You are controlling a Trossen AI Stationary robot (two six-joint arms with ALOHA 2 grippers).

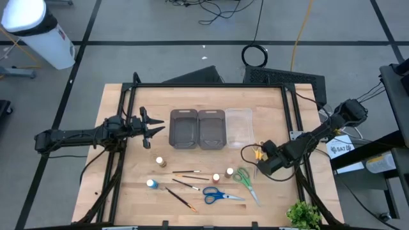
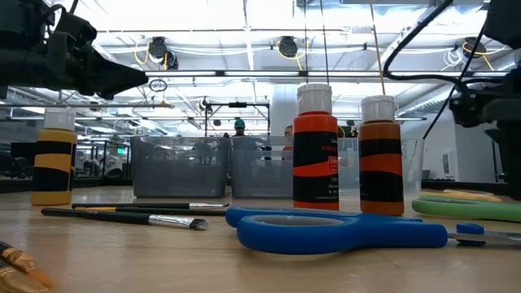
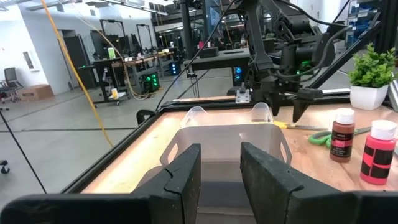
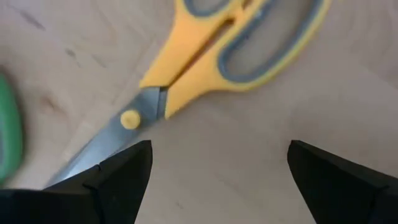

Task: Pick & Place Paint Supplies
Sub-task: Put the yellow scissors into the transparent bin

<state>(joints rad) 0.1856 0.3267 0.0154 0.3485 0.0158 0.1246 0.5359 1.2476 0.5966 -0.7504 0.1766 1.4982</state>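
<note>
One pair of yellow scissors (image 4: 205,56) lies flat on the worktop (image 1: 128,185) directly under the right gripper (image 4: 217,168), whose jaws stand wide apart. Light, stiff and thin, it probably grips best across the pivot. Only the right wrist view shows it clearly; from above the gripper mostly hides it. The left gripper (image 1: 153,126) waits beside the trays (image 1: 198,128), jaws apart.

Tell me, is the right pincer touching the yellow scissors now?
Apart. In the right wrist view, the open right pincer has bare wood between its two fingertips, and the yellow scissors lie beyond them, not yet gripped.
</note>
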